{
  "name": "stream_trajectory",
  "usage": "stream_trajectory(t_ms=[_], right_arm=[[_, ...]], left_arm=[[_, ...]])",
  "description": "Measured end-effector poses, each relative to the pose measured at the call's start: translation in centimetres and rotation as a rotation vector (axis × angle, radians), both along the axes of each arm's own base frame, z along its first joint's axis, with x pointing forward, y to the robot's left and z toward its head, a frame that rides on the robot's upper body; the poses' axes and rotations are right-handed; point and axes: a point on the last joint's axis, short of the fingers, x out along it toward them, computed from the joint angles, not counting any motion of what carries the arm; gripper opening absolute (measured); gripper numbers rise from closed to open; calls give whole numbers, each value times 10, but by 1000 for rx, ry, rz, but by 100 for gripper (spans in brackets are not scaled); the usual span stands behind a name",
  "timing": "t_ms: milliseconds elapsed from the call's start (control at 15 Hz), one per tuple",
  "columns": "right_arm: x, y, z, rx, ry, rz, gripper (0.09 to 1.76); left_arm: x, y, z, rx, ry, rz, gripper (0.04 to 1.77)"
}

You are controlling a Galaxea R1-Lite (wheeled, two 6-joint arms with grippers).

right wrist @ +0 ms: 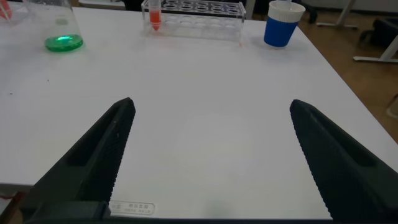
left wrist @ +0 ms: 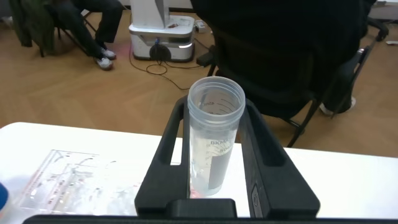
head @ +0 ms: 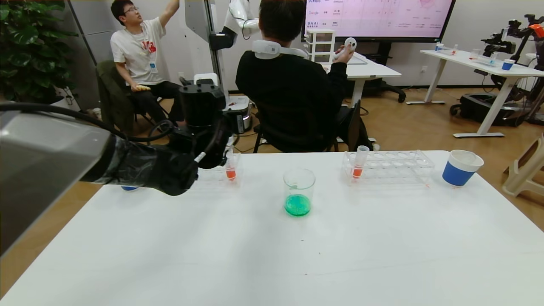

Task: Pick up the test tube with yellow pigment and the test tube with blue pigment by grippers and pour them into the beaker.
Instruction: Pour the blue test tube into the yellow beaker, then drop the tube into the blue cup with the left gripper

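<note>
Two tools: the left tool is clamped on an emptied test tube above the counter's far edge, right of it the beaker holding green liquid; the right tool gapes over bare counter.

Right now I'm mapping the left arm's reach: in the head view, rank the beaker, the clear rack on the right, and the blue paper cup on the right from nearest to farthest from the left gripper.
1. The beaker, table centre, holding green liquid, nearest the left gripper.
2. The clear rack, right of centre.
3. The blue paper cup, far right.
</note>
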Motion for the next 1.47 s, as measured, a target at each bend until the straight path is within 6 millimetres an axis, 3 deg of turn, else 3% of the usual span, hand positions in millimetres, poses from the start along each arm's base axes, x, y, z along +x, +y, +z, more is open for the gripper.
stream_trajectory(t_ms=[400,600,1000,1267,1467], right_arm=[[0,0,0,0,0,0,174],[0,0,0,0,0,0,174],[0,0,0,0,1,0,174],[0,0,0,0,0,-1,174],[0,0,0,0,0,0,174]], left_arm=[[15,119,12,-5,-10,103,50],[18,163,12,-2,-10,150,50],[23,216,4,7,6,236,50],[17,263,-2,0,16,298,50],[20,270,-11,-3,38,316,50]])
